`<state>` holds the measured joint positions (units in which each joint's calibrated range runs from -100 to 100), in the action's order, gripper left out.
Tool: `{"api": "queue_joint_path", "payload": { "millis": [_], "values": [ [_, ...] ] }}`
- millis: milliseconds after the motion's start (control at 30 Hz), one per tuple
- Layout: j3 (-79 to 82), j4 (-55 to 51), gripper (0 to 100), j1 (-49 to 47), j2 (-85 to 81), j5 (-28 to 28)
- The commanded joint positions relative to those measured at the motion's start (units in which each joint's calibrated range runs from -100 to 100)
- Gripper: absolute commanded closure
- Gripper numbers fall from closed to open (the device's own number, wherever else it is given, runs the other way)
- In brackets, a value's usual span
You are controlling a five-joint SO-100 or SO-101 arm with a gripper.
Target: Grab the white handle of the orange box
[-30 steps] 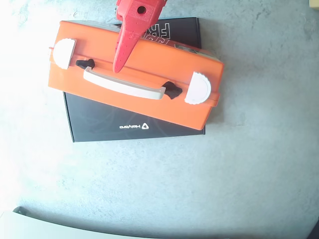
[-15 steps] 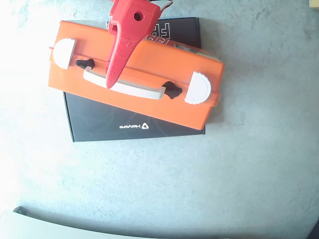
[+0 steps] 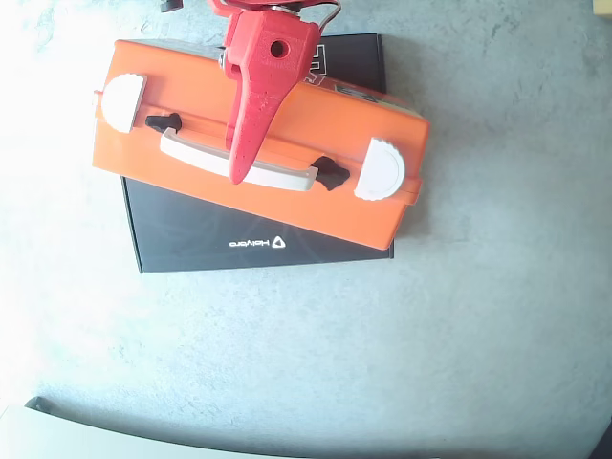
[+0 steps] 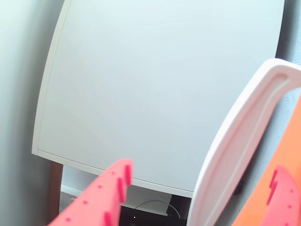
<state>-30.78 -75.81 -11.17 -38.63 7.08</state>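
Note:
The orange box (image 3: 316,134) lies slantwise on top of a flat black box in the overhead view. Its white handle (image 3: 277,173) runs along the near side between two black pivots, with a white half-round latch at each end. My red gripper (image 3: 239,170) reaches down from the top edge, its tip over the middle of the handle. In the wrist view the gripper (image 4: 203,167) is open. The white handle (image 4: 235,141) stands between the two red fingers (image 4: 113,193), nearer the right one, with the orange box (image 4: 294,136) at the right edge. I see no finger pressing on it.
The black box with white lettering (image 3: 191,229) sticks out under the orange box at the front and back. The grey table (image 3: 430,335) surrounds them. A pale panel edge (image 3: 96,442) lies at the bottom left. The wrist view shows a large white board (image 4: 155,84).

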Motion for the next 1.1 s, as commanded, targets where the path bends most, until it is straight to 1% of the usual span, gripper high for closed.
{"api": "queue_joint_path", "payload": {
  "millis": [0, 233, 333, 400, 467, 533, 600, 733, 800, 867, 1067],
  "values": [
    [0.08, 3.30, 64, 0.12, 3.58, -0.26],
    [0.08, 9.39, 64, 0.12, 8.48, -0.37],
    [0.08, 15.23, 64, 0.20, 10.50, -0.37],
    [0.08, 19.72, 64, 0.20, 12.19, -1.31],
    [0.08, 24.45, 67, 0.28, 13.87, -3.71],
    [0.26, 29.78, 73, 0.43, 15.56, -5.38],
    [0.52, 35.28, 80, 1.05, 17.16, -6.64],
    [1.05, 44.00, 99, 1.36, 19.86, -10.08],
    [1.05, 44.84, 98, 1.44, 20.71, -12.70],
    [2.74, 44.84, 99, 1.44, 21.04, -15.93],
    [15.67, 44.42, 99, -0.19, 20.20, -25.18]
  ]
}}
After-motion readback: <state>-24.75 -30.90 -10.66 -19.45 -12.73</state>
